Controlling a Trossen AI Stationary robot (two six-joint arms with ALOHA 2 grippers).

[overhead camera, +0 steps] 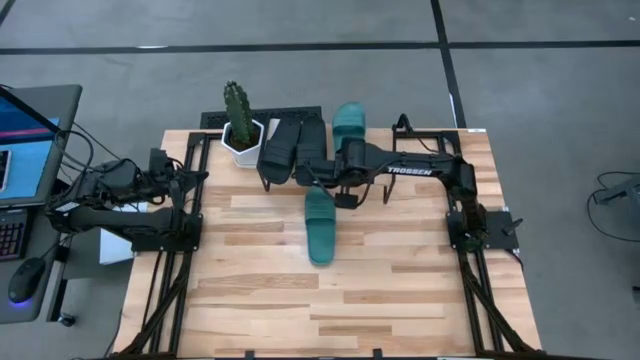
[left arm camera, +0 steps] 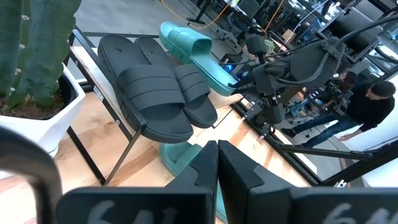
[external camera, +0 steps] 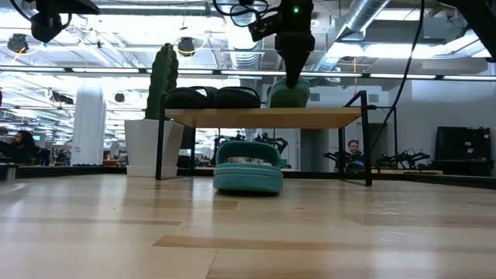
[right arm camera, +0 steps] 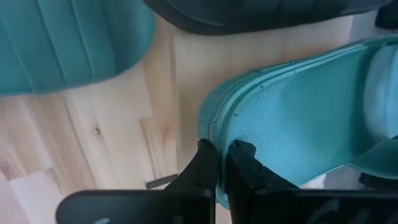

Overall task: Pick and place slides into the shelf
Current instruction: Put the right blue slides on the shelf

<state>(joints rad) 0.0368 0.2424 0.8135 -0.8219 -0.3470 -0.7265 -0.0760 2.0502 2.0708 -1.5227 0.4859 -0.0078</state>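
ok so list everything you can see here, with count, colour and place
black slides: 2, black, side by side on the shelf
teal slide: 1, teal, on the shelf, heel rim pinched by the right jaws
teal slide: 1, teal, on the table in front of the shelf
shelf: 1, light wood, black frame, back of table
cactus: 1, green, white pot, beside the shelf
laptop: 1, off the table's left
right gripper: jaws shut on the teal slide
left gripper: shut, empty, left edge

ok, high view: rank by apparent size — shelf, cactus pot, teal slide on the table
1. shelf
2. teal slide on the table
3. cactus pot, though it looks close to the slide, and being taller it sits nearer the camera.
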